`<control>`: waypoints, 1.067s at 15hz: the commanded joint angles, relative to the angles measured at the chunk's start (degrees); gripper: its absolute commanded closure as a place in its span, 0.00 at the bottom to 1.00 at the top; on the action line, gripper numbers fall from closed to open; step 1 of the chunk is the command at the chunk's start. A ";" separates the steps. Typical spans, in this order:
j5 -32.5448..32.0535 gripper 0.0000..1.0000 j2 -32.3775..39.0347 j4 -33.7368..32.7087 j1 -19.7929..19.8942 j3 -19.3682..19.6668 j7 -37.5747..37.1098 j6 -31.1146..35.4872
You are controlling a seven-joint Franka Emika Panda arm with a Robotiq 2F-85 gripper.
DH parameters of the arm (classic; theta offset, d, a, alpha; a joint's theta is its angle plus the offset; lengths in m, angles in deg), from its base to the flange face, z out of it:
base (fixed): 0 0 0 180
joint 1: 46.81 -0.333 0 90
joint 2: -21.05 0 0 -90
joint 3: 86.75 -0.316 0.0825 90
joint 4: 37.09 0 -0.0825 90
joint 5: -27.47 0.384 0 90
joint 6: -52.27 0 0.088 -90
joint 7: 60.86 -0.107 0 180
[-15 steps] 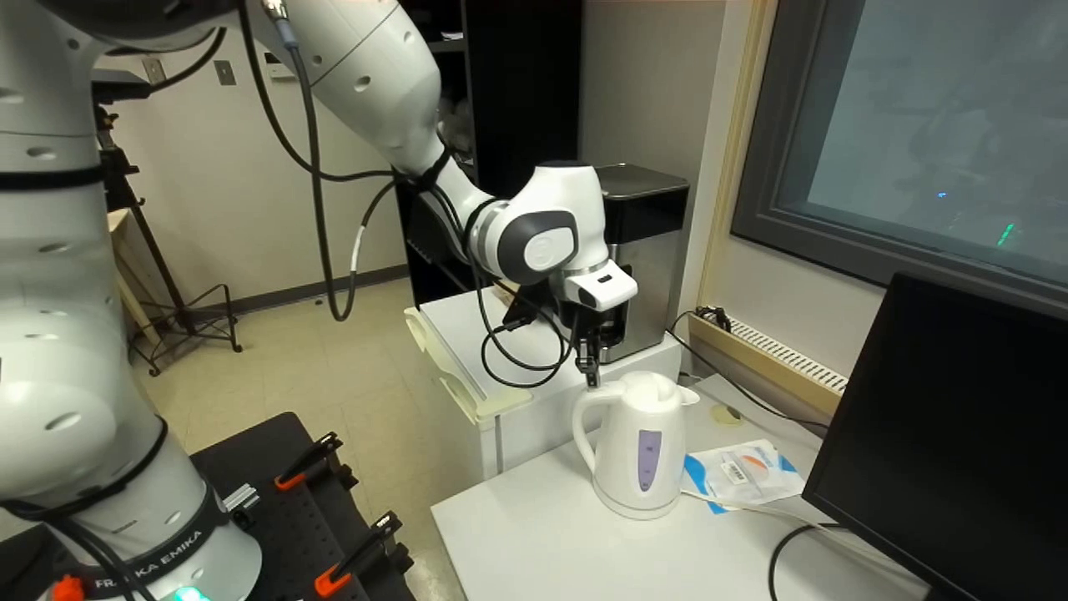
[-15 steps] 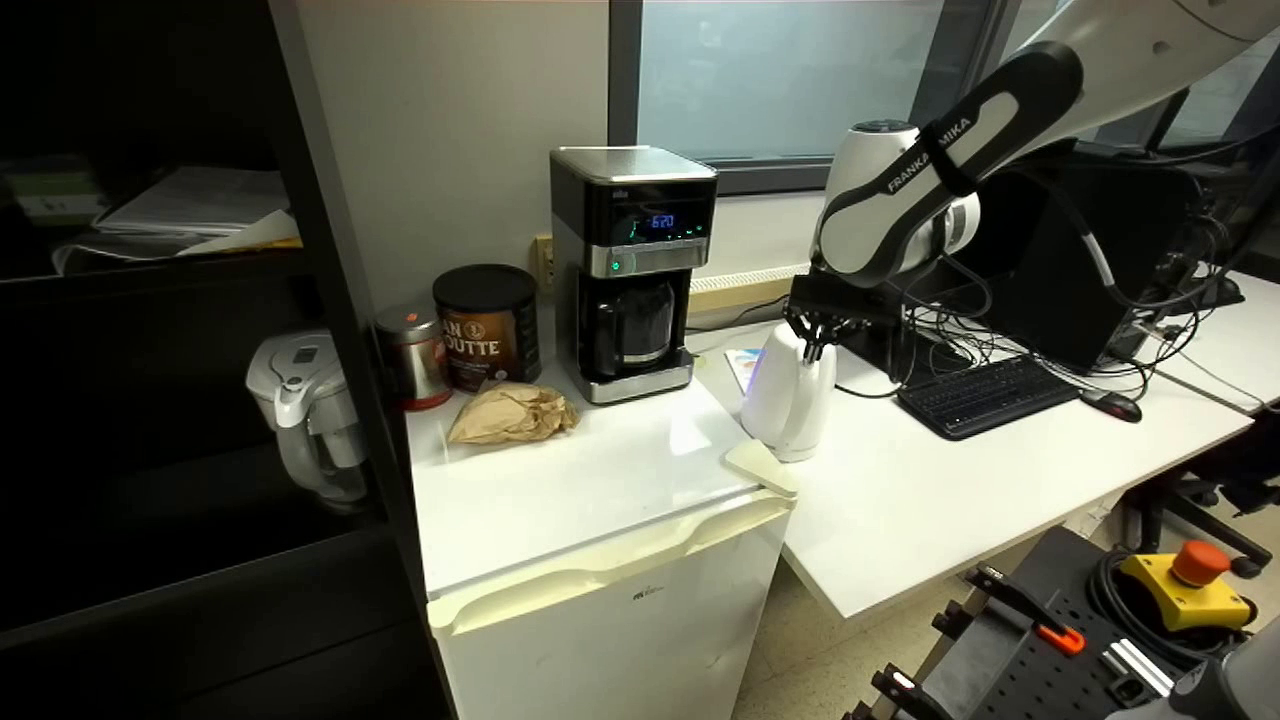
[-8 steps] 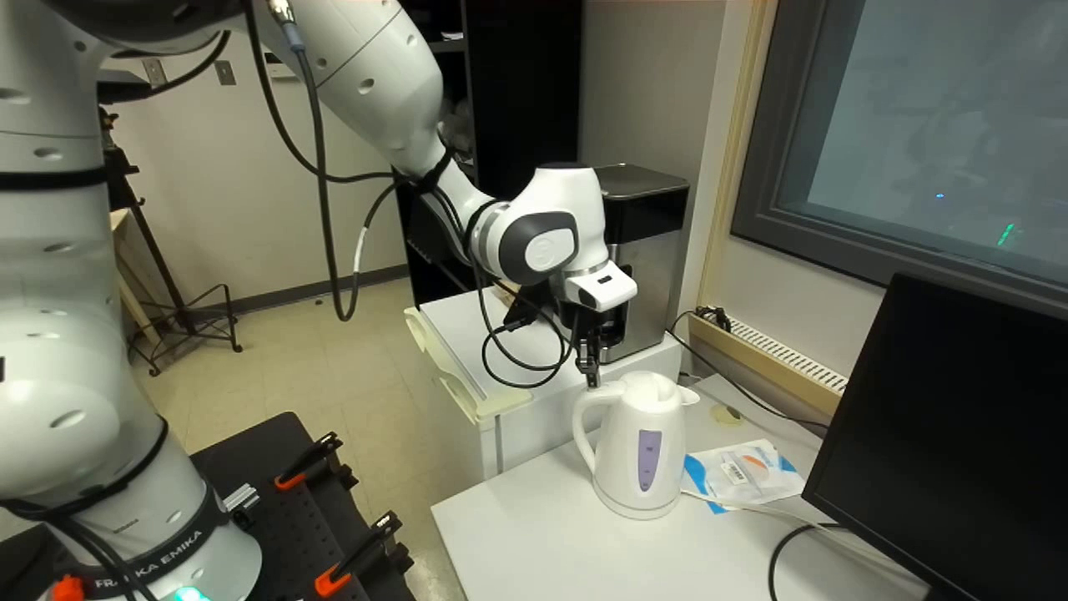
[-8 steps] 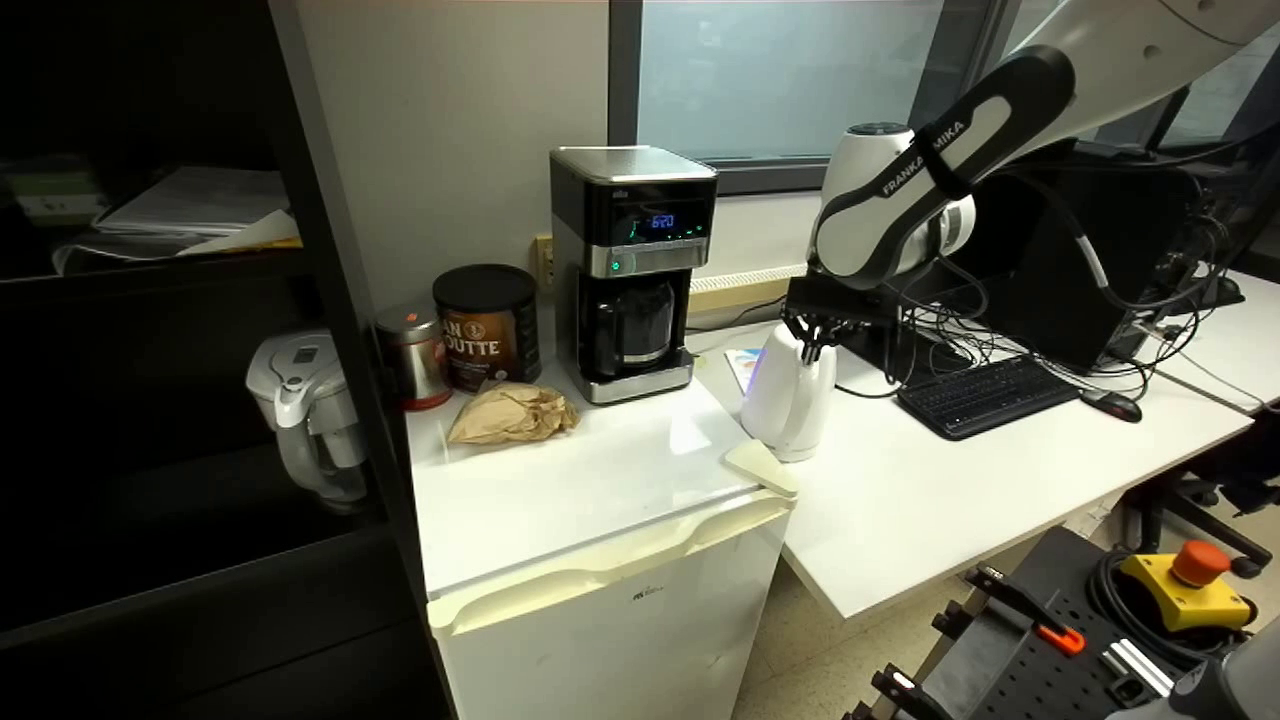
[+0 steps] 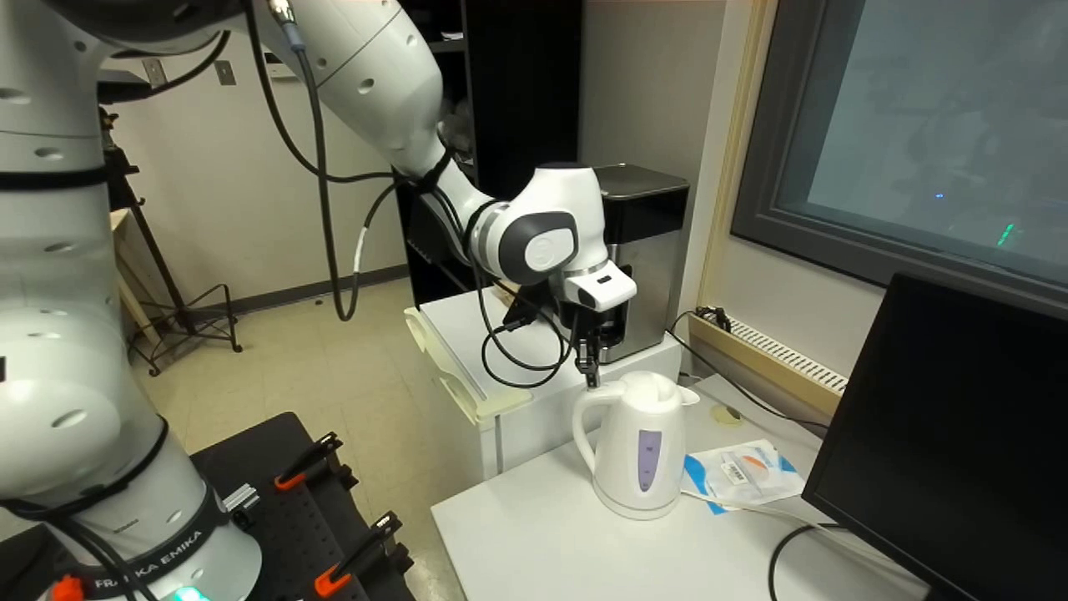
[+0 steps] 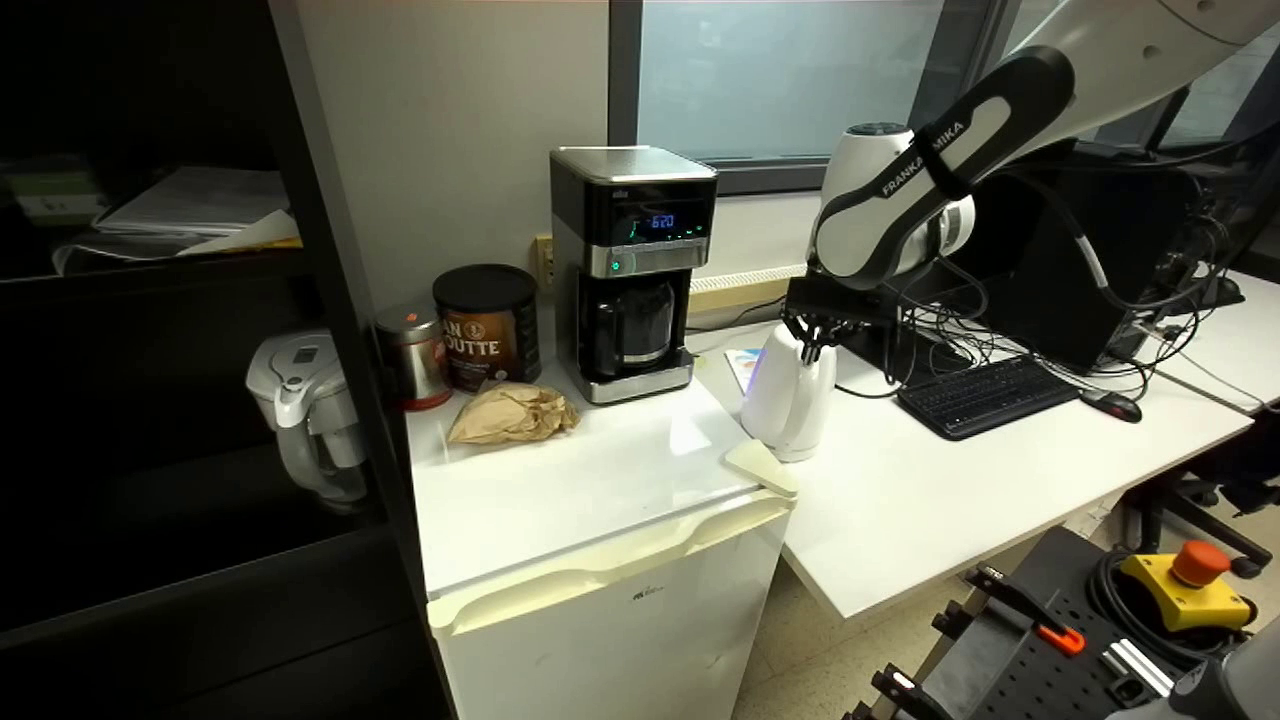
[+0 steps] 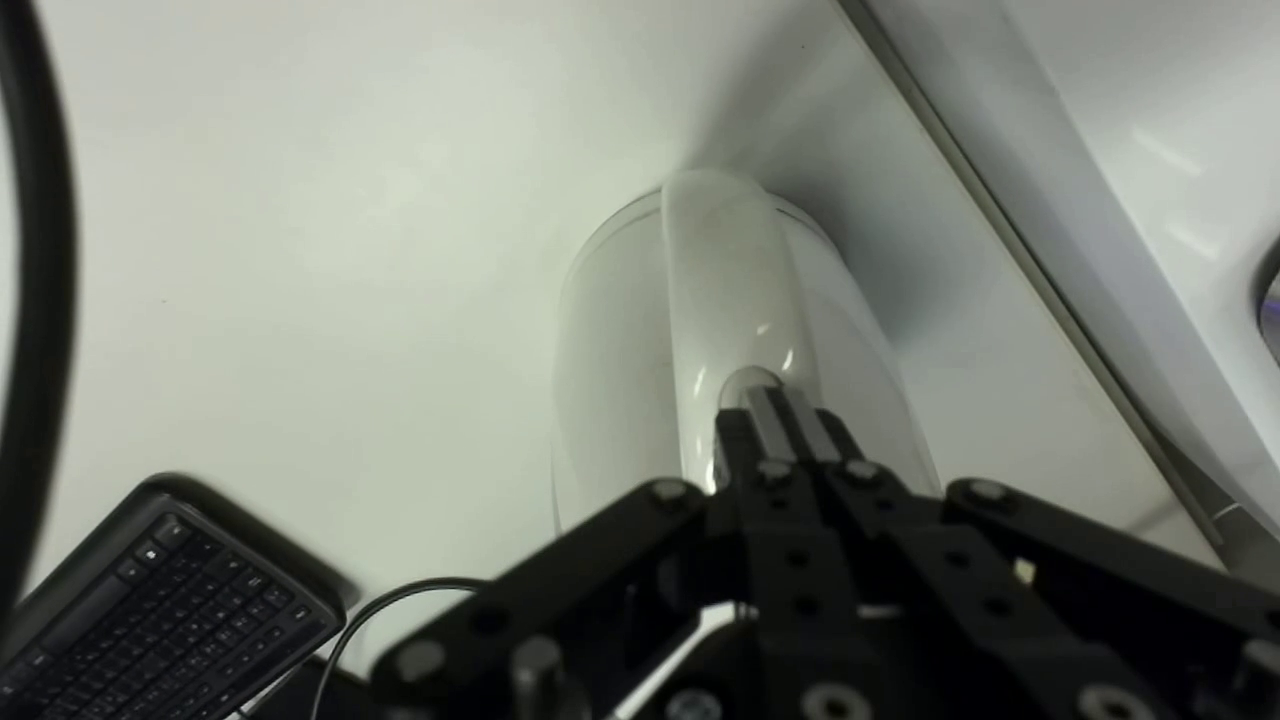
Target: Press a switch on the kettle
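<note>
Presently, your kettle (image 5: 638, 451) stands upright on the white desk (image 5: 534, 534), near the edge beside the fridge (image 6: 600, 500), while a wider stretch of desk extends on the keyboard's (image 6: 990, 395) side. Its long axis is vertical, spout (image 5: 690, 397) toward the wall (image 5: 801, 309) and loop handle (image 5: 580, 423) the opposite way, as you can verify in an exterior view. Your gripper (image 7: 780, 398) has its fingers (image 7: 770, 428) drawn together at the handle's top; contact cannot be confirmed.

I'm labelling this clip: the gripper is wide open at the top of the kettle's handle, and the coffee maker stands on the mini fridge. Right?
No: in the wrist view the gripper is shut, jaws together. It is at the top of the handle of the electric kettle, and the coffee maker stands on the mini fridge.
</note>
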 commanded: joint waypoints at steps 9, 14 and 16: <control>-0.01 0.99 -1.98 4.01 -1.08 0.08 0.01 1.73; 0.27 0.99 -6.49 7.83 -0.92 -0.19 1.03 3.52; -0.06 0.99 -9.90 10.13 -0.67 -0.34 1.47 3.98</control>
